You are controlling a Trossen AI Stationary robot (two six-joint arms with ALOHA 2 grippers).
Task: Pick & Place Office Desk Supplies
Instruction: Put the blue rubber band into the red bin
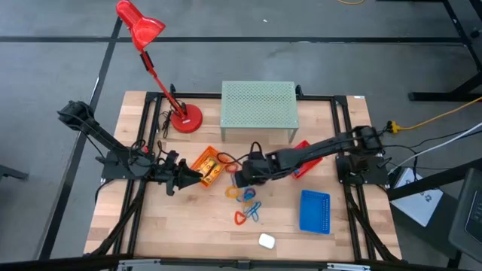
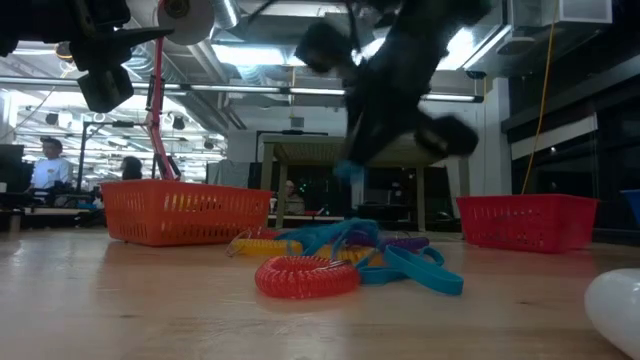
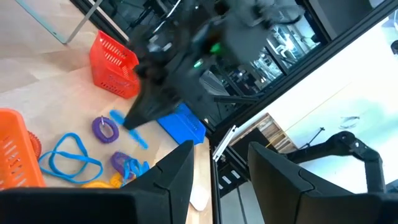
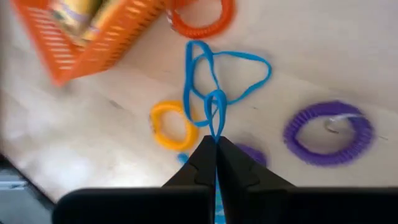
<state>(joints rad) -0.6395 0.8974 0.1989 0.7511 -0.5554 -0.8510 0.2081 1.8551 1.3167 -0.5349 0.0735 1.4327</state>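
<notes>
The right gripper (image 4: 216,144) pinches a blue loop (image 4: 214,74) mid-bench beside the orange basket (image 1: 206,166), which already holds yellow tubes (image 1: 210,164), while several loops remain loose and the left gripper (image 1: 175,178) waits, fingers spread.

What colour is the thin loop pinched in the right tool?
Blue thin loop, clearest in the right wrist view.

Right arm extended across the table's centre, right gripper (image 4: 216,152) fingers pressed together. Left arm raised, left gripper (image 3: 217,174) fingers apart, facing the right gripper.
</notes>
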